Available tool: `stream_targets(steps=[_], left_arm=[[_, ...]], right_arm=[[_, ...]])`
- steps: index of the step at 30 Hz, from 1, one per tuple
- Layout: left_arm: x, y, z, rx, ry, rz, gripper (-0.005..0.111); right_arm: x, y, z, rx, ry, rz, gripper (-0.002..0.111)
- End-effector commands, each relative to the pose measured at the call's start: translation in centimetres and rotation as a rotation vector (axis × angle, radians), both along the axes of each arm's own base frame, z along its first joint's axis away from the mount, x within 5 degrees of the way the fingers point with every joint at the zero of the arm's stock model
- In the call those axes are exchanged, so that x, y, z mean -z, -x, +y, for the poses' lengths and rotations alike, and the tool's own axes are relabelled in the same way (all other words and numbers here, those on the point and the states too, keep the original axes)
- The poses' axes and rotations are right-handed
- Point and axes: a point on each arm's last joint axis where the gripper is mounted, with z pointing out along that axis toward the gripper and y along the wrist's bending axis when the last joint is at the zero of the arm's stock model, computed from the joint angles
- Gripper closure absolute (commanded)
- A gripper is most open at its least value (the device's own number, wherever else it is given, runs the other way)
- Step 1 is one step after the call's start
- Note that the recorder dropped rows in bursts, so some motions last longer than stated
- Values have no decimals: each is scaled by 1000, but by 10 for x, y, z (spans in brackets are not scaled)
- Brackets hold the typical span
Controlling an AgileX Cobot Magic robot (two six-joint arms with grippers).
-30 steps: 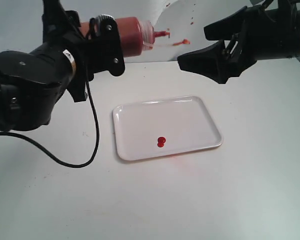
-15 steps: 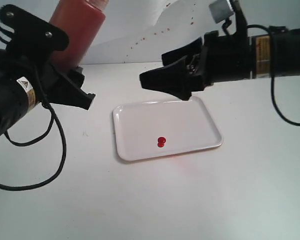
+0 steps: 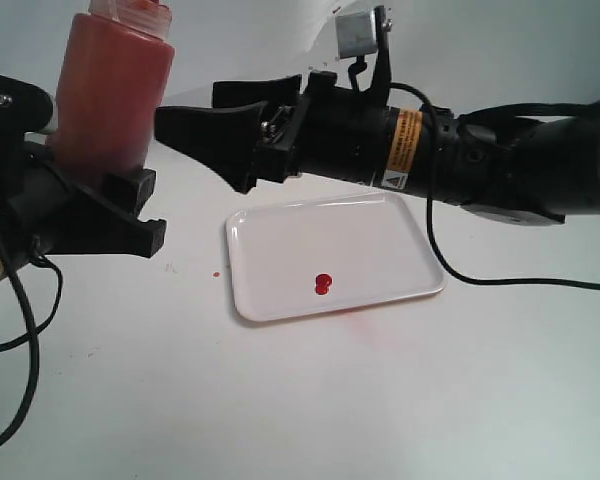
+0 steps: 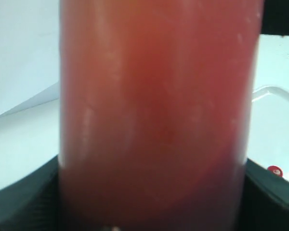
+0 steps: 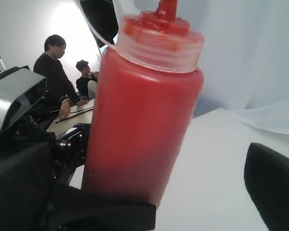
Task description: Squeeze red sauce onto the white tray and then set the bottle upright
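The bottle point(image 3: 112, 88) stands upright at the far left, nozzle up, with my left gripper point(image 3: 108, 175) shut on its lower body; its base is hidden behind the fingers. In the left wrist view the bottle point(image 4: 154, 110) fills the frame. My right gripper point(image 3: 205, 140) reaches across from the right, above the white tray's point(image 3: 385, 235) far left corner. It is open, its lower fingertip right beside the bottle. In the right wrist view the bottle point(image 5: 139, 120) shows between the open fingers. A blob of red sauce point(image 3: 323, 285) lies on the tray near its front edge.
A tiny red speck point(image 3: 214, 273) marks the table left of the tray. A faint pink smear point(image 3: 365, 322) lies in front of the tray. A black cable point(image 3: 25, 330) hangs from the left arm. A white backdrop point(image 3: 260, 40) rises behind.
The left gripper has turned the bottle from lying sideways to upright and moved it leftward. The right arm has swept left across the tray's far side, up to the bottle.
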Motion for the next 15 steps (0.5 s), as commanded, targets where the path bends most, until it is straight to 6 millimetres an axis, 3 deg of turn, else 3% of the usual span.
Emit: stream_targets(steps=[1, 11, 13, 15], left_arm=[[-10, 7, 0, 52, 34, -24, 107], [-9, 16, -12, 242, 16, 16, 107], [-9, 16, -12, 242, 16, 16, 107], [-9, 16, -12, 242, 16, 16, 107]], right_arm=[[-7, 6, 14, 16, -63, -12, 3], [-20, 13, 42, 34, -57, -7, 7], [-22, 14, 46, 37, -45, -17, 14], [-23, 13, 49, 50, -26, -17, 32]])
